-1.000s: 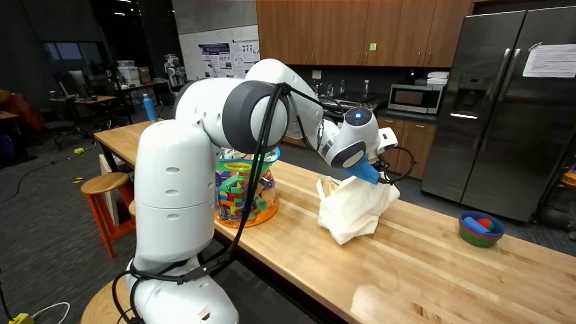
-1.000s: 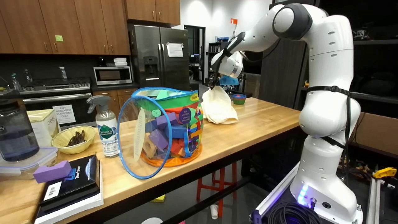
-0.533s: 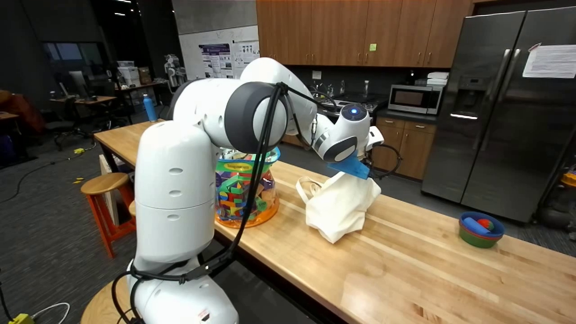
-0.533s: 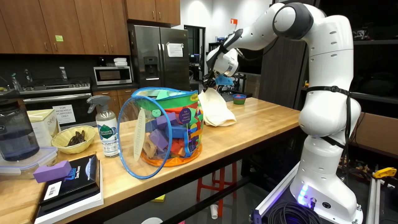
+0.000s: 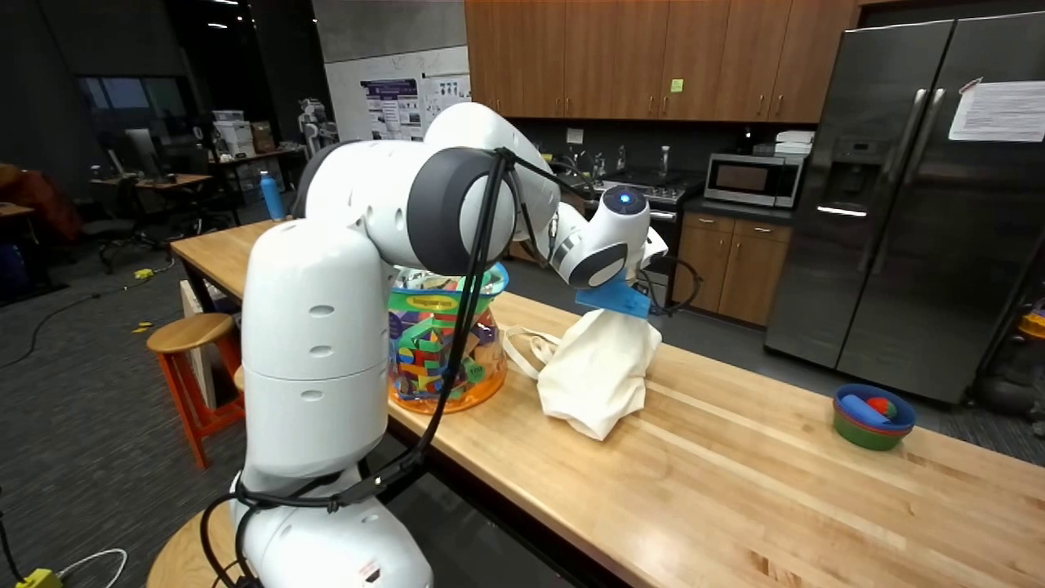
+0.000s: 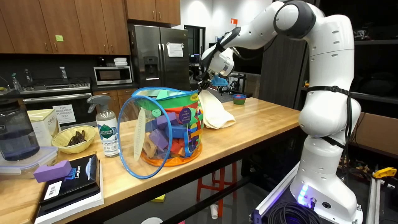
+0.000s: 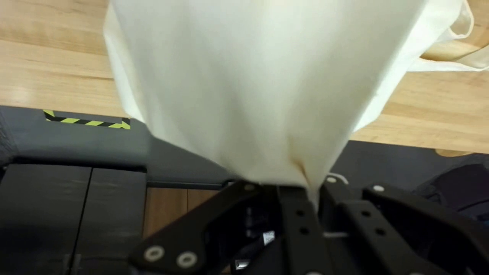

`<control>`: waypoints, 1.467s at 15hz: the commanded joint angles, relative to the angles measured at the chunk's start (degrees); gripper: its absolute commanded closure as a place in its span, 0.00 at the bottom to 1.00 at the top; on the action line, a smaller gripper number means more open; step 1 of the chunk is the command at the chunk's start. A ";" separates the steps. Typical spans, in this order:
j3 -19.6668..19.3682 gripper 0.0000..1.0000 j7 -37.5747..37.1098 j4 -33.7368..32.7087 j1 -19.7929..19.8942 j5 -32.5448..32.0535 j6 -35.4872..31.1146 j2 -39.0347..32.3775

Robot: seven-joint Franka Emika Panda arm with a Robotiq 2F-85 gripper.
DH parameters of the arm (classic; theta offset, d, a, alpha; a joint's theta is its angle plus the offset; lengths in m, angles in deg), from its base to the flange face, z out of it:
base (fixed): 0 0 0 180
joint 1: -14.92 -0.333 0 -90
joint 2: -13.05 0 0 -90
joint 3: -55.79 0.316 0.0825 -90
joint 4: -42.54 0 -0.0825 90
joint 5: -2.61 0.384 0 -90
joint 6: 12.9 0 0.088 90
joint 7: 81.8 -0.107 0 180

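Above the long pale wooden counter (image 5: 759,482), the black two-fingered end effector (image 7: 314,191) is clamped on the upper edge of a cream-coloured cloth tote bag (image 5: 600,376), its fingers (image 7: 301,218) drawn together with only a thin pinch of fabric between them. The bag hangs over the counter in a limp, tapering shape, gathered narrow at the grip and spreading wider below. Its cloth looks plain, matte and softly creased; in the wrist view a short, brownish-shadowed fold runs into the pinch. The lower end slumps to a blunt corner on the near side, and it rests on the wood. A loop handle (image 5: 516,358) of the same cloth droops out to the left, in an exterior view, toward a clear drum-shaped plastic container (image 6: 186,133) of colourful blocks, which has a blue rim and an orange base. Well apart to the right stands a stack of round bowls (image 5: 870,436), blue, red and green, holding a blue piece (image 5: 861,408) and a red one (image 5: 882,405).
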 commanded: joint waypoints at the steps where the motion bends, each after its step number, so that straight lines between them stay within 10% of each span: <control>1: 0.58 0.99 1.64 2.03 0.39 0.40 2.92 2.70; 22: -5.60 0.99 -46.36 22.42 -7.57 -33.87 7.54 15.51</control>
